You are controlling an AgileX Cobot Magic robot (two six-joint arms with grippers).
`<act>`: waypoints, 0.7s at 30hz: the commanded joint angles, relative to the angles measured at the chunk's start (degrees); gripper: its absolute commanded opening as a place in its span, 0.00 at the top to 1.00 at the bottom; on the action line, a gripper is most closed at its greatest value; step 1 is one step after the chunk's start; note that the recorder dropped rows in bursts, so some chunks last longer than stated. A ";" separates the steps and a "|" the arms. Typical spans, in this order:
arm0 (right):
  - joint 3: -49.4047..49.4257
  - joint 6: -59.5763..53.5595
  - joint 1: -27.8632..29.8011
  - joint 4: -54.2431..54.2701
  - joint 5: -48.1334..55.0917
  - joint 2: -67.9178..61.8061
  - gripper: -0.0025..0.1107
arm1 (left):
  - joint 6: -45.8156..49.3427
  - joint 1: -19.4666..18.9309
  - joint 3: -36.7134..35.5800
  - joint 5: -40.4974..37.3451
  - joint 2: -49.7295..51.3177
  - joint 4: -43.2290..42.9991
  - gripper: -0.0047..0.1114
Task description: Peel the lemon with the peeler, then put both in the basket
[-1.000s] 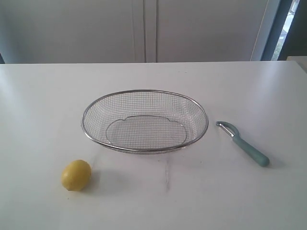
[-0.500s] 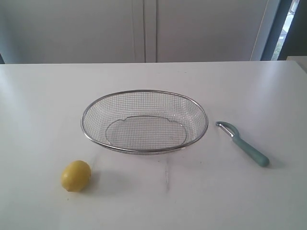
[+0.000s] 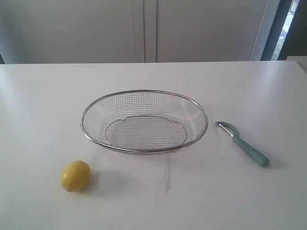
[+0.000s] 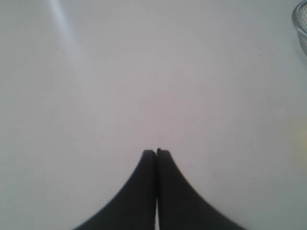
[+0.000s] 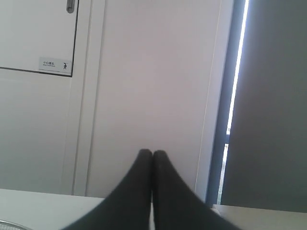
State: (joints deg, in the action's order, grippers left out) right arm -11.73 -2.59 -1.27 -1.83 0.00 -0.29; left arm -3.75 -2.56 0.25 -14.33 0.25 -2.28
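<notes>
The exterior view alone is showing the smooth oval lemon [image 3: 76, 176] lying on the white surface [image 3: 48, 105], near left of the empty wire-mesh basket [image 3: 144, 91], and the teal-handled peeler [image 3: 242, 143] lying right of it. The left wrist view is showing the black tapered left jaws pressing together above bare surface. The right wrist view is showing the right jaws pressing together, facing pale cabinet doors [image 5: 38, 38].

Exterior faces table [image 3: 43, 96] front-on; left wrist looks down, perhaps sharing basket [image 4: 301, 21] rim.
</notes>
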 commanded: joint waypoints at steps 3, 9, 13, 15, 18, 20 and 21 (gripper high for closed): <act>-1.18 0.28 0.27 -0.30 0.80 0.29 0.98 | 0.13 -0.10 -0.25 0.18 -0.25 0.29 0.96; -5.48 0.28 0.27 -0.30 6.01 0.29 0.98 | 0.13 -0.10 -0.25 0.18 -0.25 0.29 0.96; -8.53 0.28 0.27 -0.30 9.69 -2.04 0.98 | 0.13 -0.10 -0.25 0.18 -0.25 0.29 0.96; -9.90 0.28 0.27 -0.30 11.07 -3.60 0.98 | 0.13 -0.10 -0.25 0.18 -0.25 0.29 0.96; -12.43 0.49 0.27 -0.30 13.08 -6.45 0.98 | 0.13 -0.10 -0.25 0.18 -0.25 0.29 0.96; -13.72 0.49 0.27 -0.18 13.43 -8.20 0.98 | 0.13 -0.10 -0.25 0.18 -0.25 0.29 0.96; -14.40 0.49 0.27 -0.18 13.41 -9.14 0.98 | 0.13 -0.10 -0.25 0.18 -0.25 0.29 0.96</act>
State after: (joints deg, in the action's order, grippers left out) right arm -24.42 -2.35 -1.27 -1.83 12.58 -7.11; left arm -3.75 -2.56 0.25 -14.33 0.25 -2.28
